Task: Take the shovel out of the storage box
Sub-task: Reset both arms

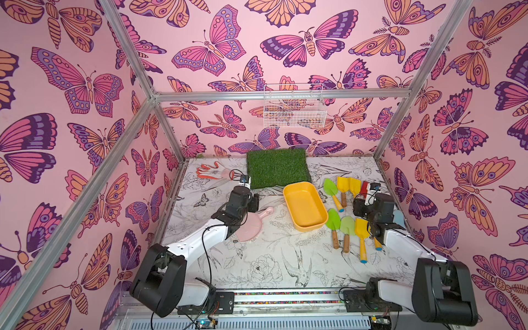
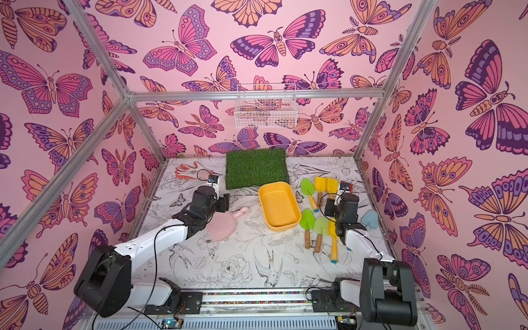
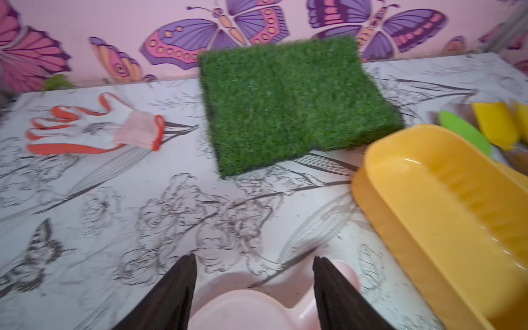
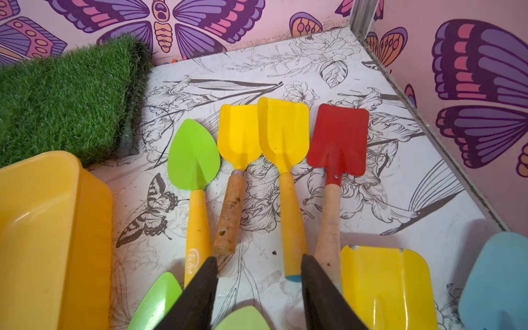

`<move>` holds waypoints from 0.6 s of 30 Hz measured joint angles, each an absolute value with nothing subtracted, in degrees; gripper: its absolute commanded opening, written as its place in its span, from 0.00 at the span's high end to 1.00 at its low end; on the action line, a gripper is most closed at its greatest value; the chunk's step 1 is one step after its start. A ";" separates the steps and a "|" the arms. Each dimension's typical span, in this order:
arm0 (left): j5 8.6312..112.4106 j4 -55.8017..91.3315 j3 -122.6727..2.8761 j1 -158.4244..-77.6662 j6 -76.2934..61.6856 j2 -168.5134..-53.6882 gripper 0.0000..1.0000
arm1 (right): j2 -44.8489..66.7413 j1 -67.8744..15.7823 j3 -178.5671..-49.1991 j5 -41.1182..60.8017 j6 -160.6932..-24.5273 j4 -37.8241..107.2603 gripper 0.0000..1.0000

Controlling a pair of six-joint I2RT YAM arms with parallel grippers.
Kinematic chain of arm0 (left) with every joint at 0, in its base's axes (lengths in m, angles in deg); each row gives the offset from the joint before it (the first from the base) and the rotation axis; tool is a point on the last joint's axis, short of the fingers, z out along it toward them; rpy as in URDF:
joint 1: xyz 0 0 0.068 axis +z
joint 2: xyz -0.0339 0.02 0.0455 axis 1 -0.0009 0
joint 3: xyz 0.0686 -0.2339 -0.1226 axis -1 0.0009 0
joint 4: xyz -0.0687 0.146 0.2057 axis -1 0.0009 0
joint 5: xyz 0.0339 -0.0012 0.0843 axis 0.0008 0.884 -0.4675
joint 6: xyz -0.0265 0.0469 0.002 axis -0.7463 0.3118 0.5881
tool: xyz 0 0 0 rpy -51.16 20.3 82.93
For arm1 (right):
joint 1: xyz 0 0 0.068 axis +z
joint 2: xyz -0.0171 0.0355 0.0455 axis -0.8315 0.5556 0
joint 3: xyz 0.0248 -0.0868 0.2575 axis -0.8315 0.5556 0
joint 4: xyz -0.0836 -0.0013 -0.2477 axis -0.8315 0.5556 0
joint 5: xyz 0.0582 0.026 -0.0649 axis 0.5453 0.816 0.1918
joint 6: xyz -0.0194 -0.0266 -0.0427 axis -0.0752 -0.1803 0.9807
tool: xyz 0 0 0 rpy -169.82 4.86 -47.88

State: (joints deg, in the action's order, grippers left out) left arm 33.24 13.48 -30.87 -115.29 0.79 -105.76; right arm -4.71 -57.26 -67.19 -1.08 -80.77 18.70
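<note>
The yellow-orange storage box [image 1: 305, 205] [image 2: 279, 205] stands mid-table and its inside is bare. Several toy shovels lie on the table to its right. A far row has a green shovel [image 4: 193, 154], two yellow shovels [image 4: 239, 134] and a red shovel [image 4: 338, 140]. A nearer row of green and yellow shovels [image 1: 347, 225] lies closer to me. My right gripper [image 4: 258, 257] [image 1: 359, 206] hovers open over these shovels with nothing between its fingers. Left of the box, my left gripper [image 3: 255, 258] [image 1: 254, 201] hangs open above a pink dustpan [image 3: 251, 308].
A green grass mat [image 1: 277, 167] lies behind the box. An orange-and-white glove [image 1: 213, 171] is at the back left. A white wire basket [image 1: 294, 110] hangs on the back wall. A pale blue blade [image 4: 497, 280] lies near the right wall.
</note>
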 measured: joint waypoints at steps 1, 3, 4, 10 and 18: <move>32.13 13.24 -30.39 -114.00 1.36 -105.76 0.30 | -3.77 -57.22 -67.17 -1.56 -80.61 17.45 0.49; 30.27 12.01 -27.98 -110.55 2.47 -105.36 0.28 | -2.15 -57.22 -66.43 -2.39 -80.26 14.13 0.48; 29.79 11.62 -26.50 -108.99 2.93 -104.77 0.27 | -1.65 -57.22 -65.80 -2.80 -80.05 12.53 0.48; 25.18 5.06 -15.50 -102.57 8.51 -96.60 0.23 | 1.54 -57.22 -63.96 -4.29 -78.97 8.34 0.48; 24.37 -13.58 -7.53 -97.34 10.78 -99.96 0.26 | 4.41 -57.22 -66.67 -5.40 -78.19 7.77 0.48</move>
